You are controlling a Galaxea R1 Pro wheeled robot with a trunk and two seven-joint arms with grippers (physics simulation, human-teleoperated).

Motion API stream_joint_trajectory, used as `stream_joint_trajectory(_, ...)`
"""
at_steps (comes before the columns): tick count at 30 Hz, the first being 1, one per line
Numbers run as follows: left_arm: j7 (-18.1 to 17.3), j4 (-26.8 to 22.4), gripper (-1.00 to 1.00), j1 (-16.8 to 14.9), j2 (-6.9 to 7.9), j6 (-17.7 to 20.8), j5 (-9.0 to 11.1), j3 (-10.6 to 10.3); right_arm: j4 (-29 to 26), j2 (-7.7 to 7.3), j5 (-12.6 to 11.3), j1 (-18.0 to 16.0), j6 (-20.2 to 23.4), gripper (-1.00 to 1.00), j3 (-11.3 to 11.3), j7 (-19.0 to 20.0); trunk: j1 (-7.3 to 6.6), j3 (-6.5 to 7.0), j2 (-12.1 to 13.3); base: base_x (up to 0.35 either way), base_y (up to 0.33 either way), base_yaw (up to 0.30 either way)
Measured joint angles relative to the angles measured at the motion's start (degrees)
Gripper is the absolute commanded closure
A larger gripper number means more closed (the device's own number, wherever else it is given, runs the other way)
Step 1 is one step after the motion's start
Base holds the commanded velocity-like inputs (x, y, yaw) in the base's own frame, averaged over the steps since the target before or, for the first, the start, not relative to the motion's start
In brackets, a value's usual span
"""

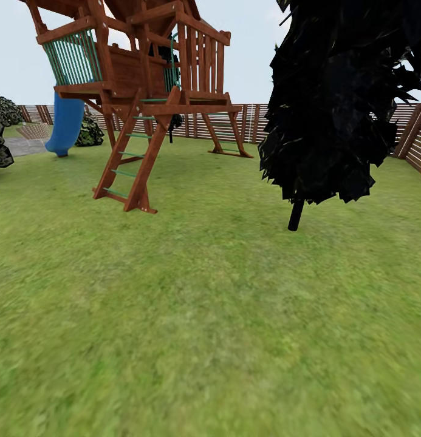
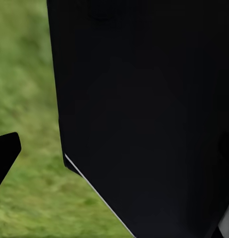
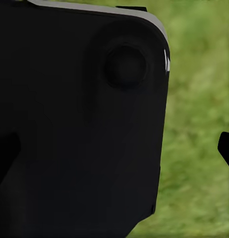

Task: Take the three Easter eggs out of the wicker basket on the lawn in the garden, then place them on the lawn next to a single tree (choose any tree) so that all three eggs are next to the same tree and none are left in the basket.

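In each wrist view one black fingertip edges in over blurred grass beside a large black robot body panel (image 2: 144,119); I cannot tell whether either claw is open or closed. The lawn (image 1: 210,315) is short mottled green grass spreading ahead. On it stands one black-trunked, near-black tree (image 1: 338,103). Left of that tree is one wooden play tower (image 1: 143,79) with one blue slide (image 1: 65,124); one slatted fence (image 1: 410,130) runs behind
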Motion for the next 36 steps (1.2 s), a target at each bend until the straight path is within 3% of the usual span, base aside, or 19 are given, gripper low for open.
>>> stream_joint_trajectory(8,0.17,-0.21,-1.0,0.0,0.0,-0.02,0.02,0.05,-0.03,0.08,0.0,0.0,-0.01,-1.0,0.0,0.0,0.0,0.0,0.0,0.0,0.0,0.0)
stream_joint_trajectory(11,0.31,-1.06,-1.0,0.0,-0.07,-0.16,0.1,0.06,-0.26,0.08,0.0,-0.03,-0.02,-1.0,0.0,0.02,0.65,-0.53,-1.19,0.0,0.0,0.0)
stream_joint_trajectory(17,-0.04,-2.99,-1.0,0.0,-0.45,-0.15,0.1,0.04,-5.52,0.09,-0.07,-0.09,0.24,-1.0,-0.04,-0.17,1.97,-1.61,-3.6,0.0,0.0,0.0)
stream_joint_trajectory(24,-0.1,-4.4,-1.0,0.0,-0.43,-0.06,0.16,0.11,-6.42,0.12,-0.01,-0.09,-0.03,-1.0,0.0,-0.24,1.97,-1.62,-3.61,0.047,0.0,0.0)
stream_joint_trajectory(30,0.0,-6.91,-1.0,-0.09,1.64,-0.07,4.9,6.52,-6.6,-0.01,0.04,-0.09,-0.1,-1.0,0.04,-0.24,1.94,-1.62,-3.61,0.308,0.0,0.0)
stream_joint_trajectory(36,0.05,-6.46,-1.0,-0.09,1.8,-0.14,6.38,8.15,-5.76,-0.01,0.01,-0.09,-0.15,-1.0,0.9,-0.29,1.94,-1.62,-3.61,0.337,0.0,0.0)
